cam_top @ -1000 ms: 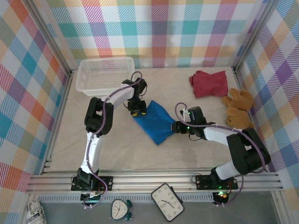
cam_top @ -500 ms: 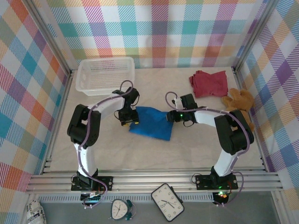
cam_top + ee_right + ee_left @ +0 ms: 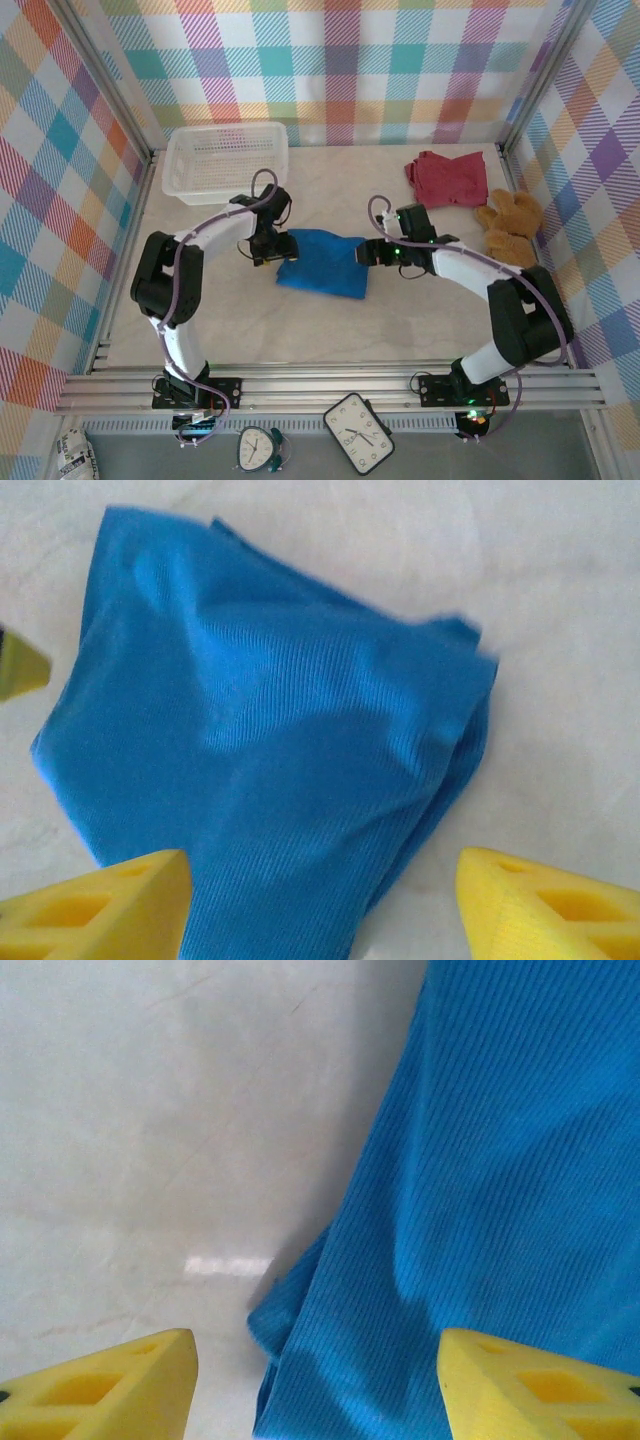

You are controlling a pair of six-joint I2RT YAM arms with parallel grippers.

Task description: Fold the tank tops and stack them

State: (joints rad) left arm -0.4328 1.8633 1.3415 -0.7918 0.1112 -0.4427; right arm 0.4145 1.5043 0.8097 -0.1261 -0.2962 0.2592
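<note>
Blue tank top point(image 3: 322, 263) looks folded on the desk point(image 3: 330, 320), left hand point(image 3: 269, 249) and right hand point(image 3: 375, 253) both open and empty, so next is probably grabbing the dark red tank top point(image 3: 448, 180).

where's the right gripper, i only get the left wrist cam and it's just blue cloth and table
Observer: The right gripper sits at the right edge of the blue tank top, jaws open, holding nothing.
Operator: is that top folded
Observer: It lies as a compact, layered patch between the left gripper and the right one.
Operator: what else is out there
Observer: The dark red tank top lies in a crumpled heap at the far right, beside the teddy bear.
</note>
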